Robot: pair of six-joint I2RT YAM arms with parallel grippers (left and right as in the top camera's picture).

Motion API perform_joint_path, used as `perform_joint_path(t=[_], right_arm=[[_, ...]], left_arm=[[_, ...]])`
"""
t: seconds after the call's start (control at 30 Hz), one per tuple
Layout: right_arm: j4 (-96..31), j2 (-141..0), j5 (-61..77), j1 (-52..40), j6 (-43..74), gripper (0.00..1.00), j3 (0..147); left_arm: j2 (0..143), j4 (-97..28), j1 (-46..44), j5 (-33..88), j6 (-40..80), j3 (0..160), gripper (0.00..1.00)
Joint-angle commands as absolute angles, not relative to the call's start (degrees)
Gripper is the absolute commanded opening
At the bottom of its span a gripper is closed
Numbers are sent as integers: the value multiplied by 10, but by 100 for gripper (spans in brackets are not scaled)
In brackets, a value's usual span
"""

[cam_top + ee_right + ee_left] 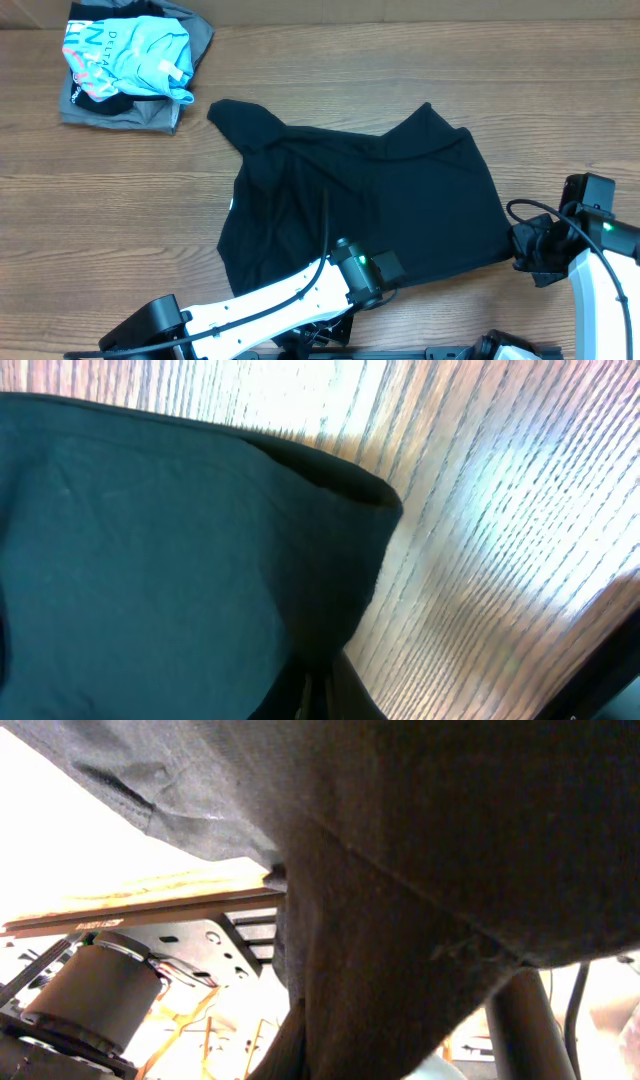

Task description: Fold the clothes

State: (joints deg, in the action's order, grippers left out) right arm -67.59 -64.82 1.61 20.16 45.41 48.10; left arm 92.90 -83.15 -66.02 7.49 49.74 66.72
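Shirt [370, 200], black, lies rumpled and spread across the middle of the worktop [120, 200]. It is not yet folded: I see no neat crease, one sleeve juts up and left, and all the folding looks left to do. My left hand [360, 275] sits at the near hem and my right hand [530, 255] at the lower right corner. Cloth fills much of both wrist views, so I cannot tell whether either hand grips. No containers show. A blue shirt [130, 55] rests on a grey garment [120, 112], well apart.

T-shirt [370, 200] on table [400, 60], garment pile [125, 65] far left
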Motion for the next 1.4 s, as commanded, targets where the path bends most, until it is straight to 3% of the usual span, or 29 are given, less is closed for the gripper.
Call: perform_joint_path(t=[0.0,0.53,1.07,1.13,1.2,1.23,1.27,1.3,1.33,1.37], right_arm=[[-662,-643,-8,204,459,4,497],[-605,-651,-8,203,461,4,521],[-488,-784,3,202,461,4,521],[-471,-797,7,198,461,4,521],[-454,-813,10,189,461,4,521],[-445,-821,10,182,461,8,521],[-438,-827,10,175,459,15,521],[-430,-834,10,169,454,28,521],[-424,-840,10,163,447,41,521],[-421,-845,10,157,442,61,521]], left_arm=[[919,-841,-655,47,514,665,4],[919,-820,-471,-75,439,703,4],[920,-582,-354,-139,206,706,7],[922,-566,-348,-139,187,706,17],[925,-551,-342,-140,173,706,51],[926,-544,-339,-140,169,706,72],[928,-538,-336,-139,167,706,92],[929,-535,-332,-140,166,706,100],[929,-535,-328,-139,167,706,100],[929,-541,-321,-136,167,706,100]])
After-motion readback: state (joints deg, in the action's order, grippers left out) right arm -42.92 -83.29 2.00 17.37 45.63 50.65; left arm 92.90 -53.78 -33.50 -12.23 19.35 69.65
